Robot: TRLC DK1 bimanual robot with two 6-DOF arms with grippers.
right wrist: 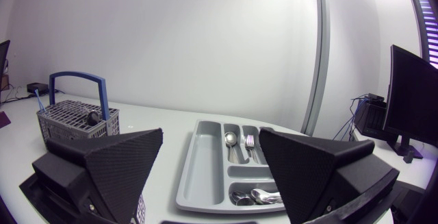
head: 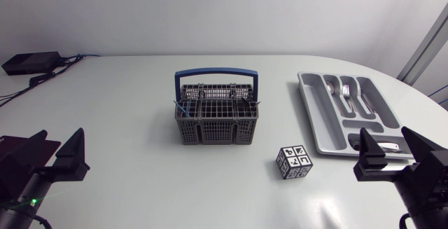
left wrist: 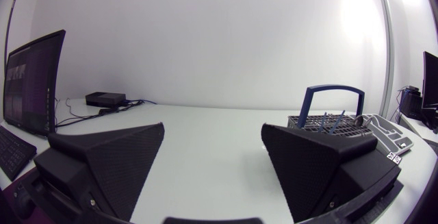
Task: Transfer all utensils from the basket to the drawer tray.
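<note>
The grey wire basket (head: pixel 215 120) with a blue handle stands mid-table, holding a few utensils, among them thin blue-handled ones (head: pixel 183 108). The grey drawer tray (head: pixel 313 113) lies at the right with a spoon and forks (head: pixel 348 92) in its compartments. My left gripper (head: pixel 49 153) rests open at the near left, far from the basket (left wrist: pixel 328 122). My right gripper (head: pixel 395 152) stands open by the tray's near end. In the right wrist view the tray (right wrist: pixel 205 172) lies just ahead of the right gripper (right wrist: pixel 212 166), the basket (right wrist: pixel 75 120) further off to its side.
A small cube with black-and-white markers (head: pixel 294 162) sits between the basket and the tray, near the front. A black box with cables (head: pixel 31 62) lies at the back left corner. Bare white tabletop spreads around the basket.
</note>
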